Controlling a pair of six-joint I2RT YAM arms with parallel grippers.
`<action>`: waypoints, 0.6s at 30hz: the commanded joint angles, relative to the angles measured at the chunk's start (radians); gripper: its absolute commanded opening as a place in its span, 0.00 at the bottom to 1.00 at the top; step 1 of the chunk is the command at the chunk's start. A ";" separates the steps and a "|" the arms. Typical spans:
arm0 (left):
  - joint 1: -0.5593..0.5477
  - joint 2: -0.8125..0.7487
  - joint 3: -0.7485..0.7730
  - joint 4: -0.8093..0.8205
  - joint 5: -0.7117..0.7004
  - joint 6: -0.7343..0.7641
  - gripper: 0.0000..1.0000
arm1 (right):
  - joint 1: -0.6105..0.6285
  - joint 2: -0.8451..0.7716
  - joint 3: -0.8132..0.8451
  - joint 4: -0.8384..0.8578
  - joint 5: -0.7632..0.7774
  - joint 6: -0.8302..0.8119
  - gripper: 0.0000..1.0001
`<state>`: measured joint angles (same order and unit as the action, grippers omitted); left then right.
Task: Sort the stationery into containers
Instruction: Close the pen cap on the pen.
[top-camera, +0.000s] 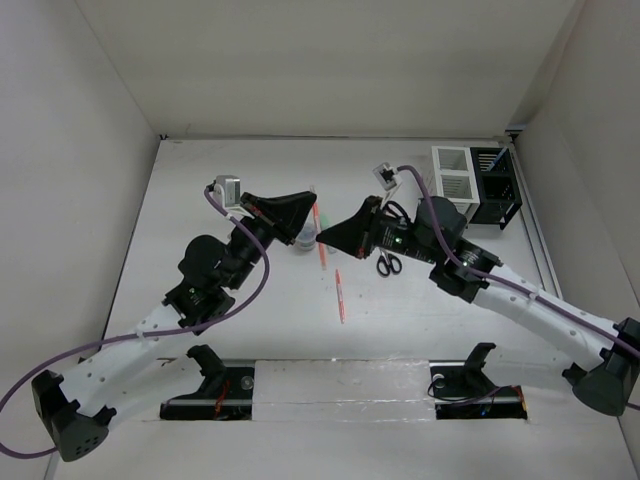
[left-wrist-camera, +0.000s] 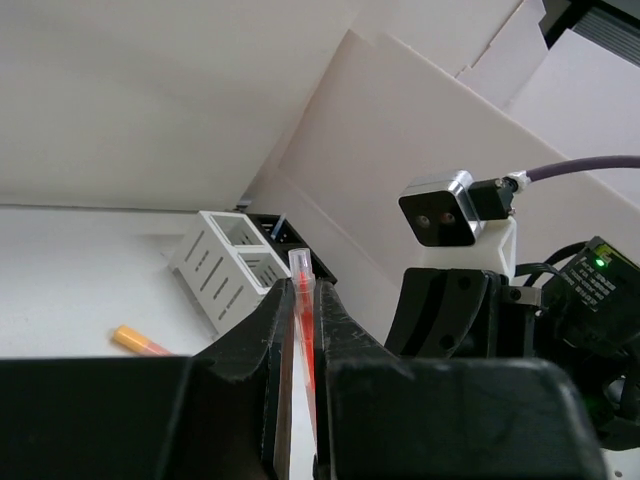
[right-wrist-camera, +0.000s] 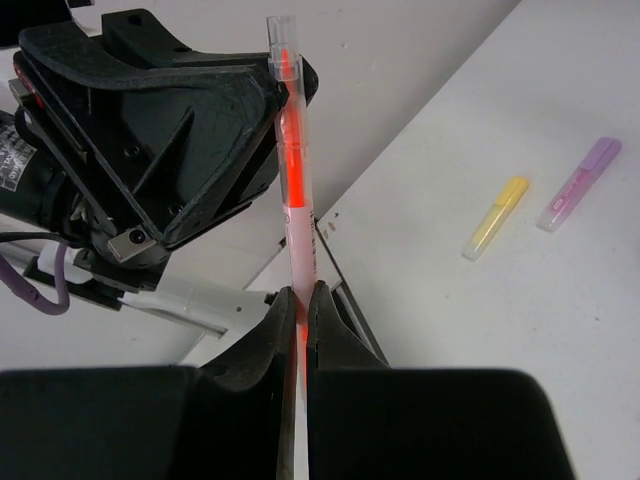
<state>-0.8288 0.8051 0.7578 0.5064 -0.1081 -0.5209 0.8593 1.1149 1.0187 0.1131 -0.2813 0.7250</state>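
An orange-red pen (top-camera: 321, 250) is held off the table between both grippers. My left gripper (top-camera: 308, 212) is shut on it; in the left wrist view the pen (left-wrist-camera: 299, 268) sticks up between the fingers. My right gripper (top-camera: 325, 238) is shut on the same pen (right-wrist-camera: 293, 160), whose capped end reaches the left gripper's finger. A second orange-red pen (top-camera: 340, 296) lies on the table below them. Black-handled scissors (top-camera: 388, 263) lie by the right arm. The white organizer (top-camera: 452, 172) and black organizer (top-camera: 495, 185) stand at the back right.
A yellow highlighter (right-wrist-camera: 496, 217) and a purple highlighter (right-wrist-camera: 580, 183) lie on the table in the right wrist view. An orange highlighter (left-wrist-camera: 135, 342) lies near the white organizer (left-wrist-camera: 232, 265). A small pale round object (top-camera: 303, 243) sits under the left gripper.
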 joint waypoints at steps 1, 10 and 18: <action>-0.026 0.005 -0.040 -0.060 0.125 0.027 0.00 | -0.058 0.006 0.121 0.214 0.004 0.031 0.00; -0.026 -0.004 -0.078 -0.042 0.145 0.036 0.00 | -0.152 0.006 0.133 0.247 -0.142 0.160 0.00; -0.026 -0.004 -0.078 -0.032 0.185 0.036 0.00 | -0.184 0.040 0.155 0.290 -0.187 0.209 0.00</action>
<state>-0.8291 0.7998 0.7193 0.5880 -0.0940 -0.5045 0.7235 1.1492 1.0584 0.1253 -0.5671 0.8879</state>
